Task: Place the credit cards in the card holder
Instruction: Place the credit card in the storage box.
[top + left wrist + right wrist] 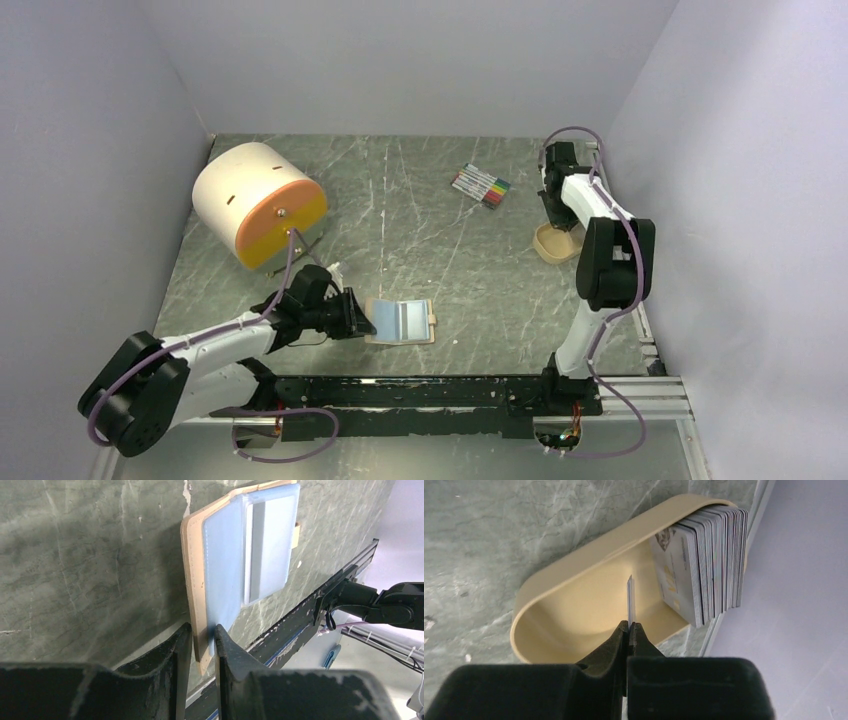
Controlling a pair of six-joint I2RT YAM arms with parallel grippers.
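Left gripper: jaws nearly together, pinched on the left edge of the card holder, one finger outside the tan cover, the other on the pale blue sleeve side. Firm hold by the look of it

Card holder lies open, sleeves up, on the table, left of centre. Its near edge is close to the black rail and its snap tab sticks out on the right edge. Cannot tell whether the gripped edge is lifted off the surface

Right gripper: closed tight on one credit card, which is seen edge-on and held upright over the middle of the tan tray. Cannot tell whether the card's far edge touches the tray floor

Stack of credit cards stands on edge at the tray's right end, against its wall, apart from the held card

Tray sits near the table's right edge, with the wall just beyond

A wide stretch of tabletop runs between tray and holder. Marker pens lie far of that stretch. A white-and-orange drum sits far-left, just beyond the left arm
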